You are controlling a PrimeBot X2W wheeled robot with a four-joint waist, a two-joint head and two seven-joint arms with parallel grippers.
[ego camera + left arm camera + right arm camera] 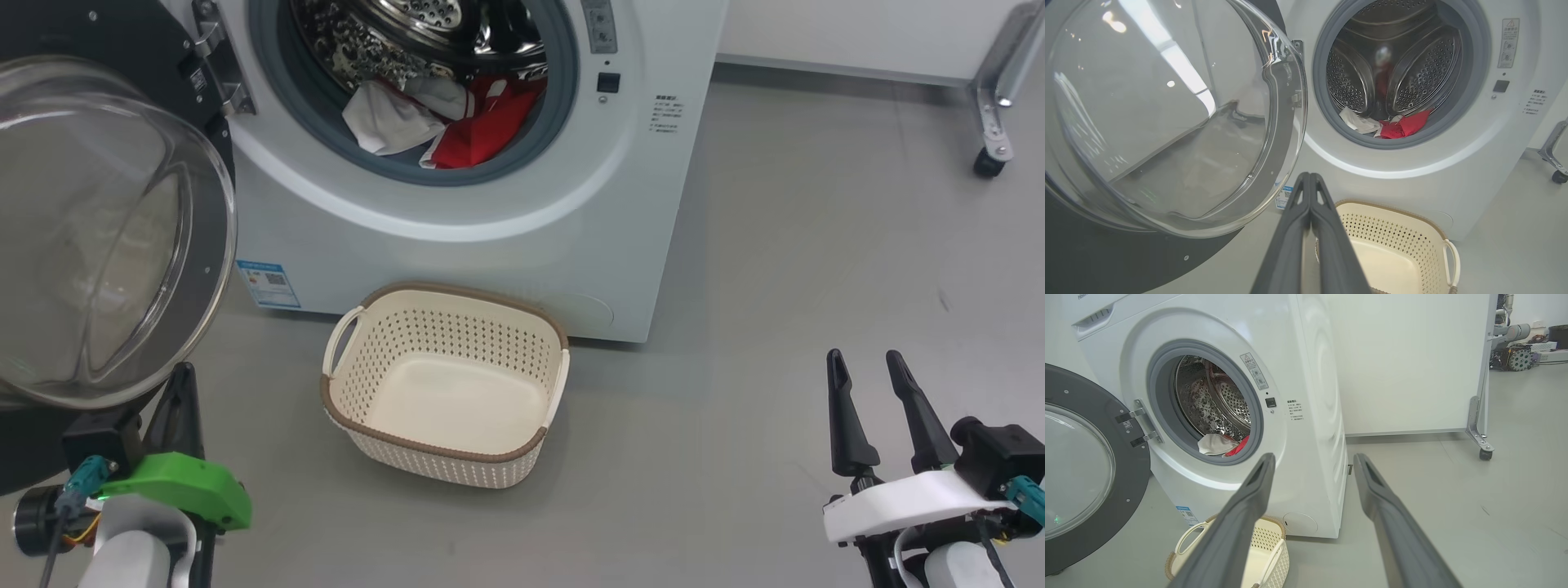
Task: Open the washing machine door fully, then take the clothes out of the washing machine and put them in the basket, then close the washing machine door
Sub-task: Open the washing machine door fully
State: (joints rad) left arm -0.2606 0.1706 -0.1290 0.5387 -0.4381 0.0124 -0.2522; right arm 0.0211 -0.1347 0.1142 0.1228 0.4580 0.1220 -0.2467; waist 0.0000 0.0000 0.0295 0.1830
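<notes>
– Door status: large round washing machine door (98, 237) (1167, 114) (1077, 469), wide glossy black rim, bulging clear glass bowl?
– Hangs swung wide on its metal hinges at the left of the big white front-loading washing machine (490, 253) (1412, 171) (1306, 375). Leaves the grey rubber ring (571, 90) and the shiny perforated steel drum (1425, 61) in plain sight.
– Where for the clothes?
– Red fabric with white trim plus a pale grey-white piece, the clothes (457, 122) (1396, 126) (1220, 445): lie bunched at the bottom front of the drum, inside the machine, up against the rubber ring.
– And the container?
– Small cream perforated plastic basket (441, 457) (1392, 232) (1274, 522), brown woven-look rim, loop handles: sits upright on the smooth grey floor (775, 245) just in front of the machine, below the round opening. Stands near a blue label sticker (268, 283) on the machine's lower left corner.
– Arms?
– Left gripper (181, 376) (1309, 177): long dark fingers pressed flat together, pinching nothing, low beside the door's lower rim, left of the basket. Right gripper (864, 359) (1314, 457): fingers spread wide, holding nothing, above the floor well to the right of the basket and apart from the machine.
– Anything behind?
– White partition panel on a castor wheel (988, 163) (1485, 454), at the back right.
</notes>
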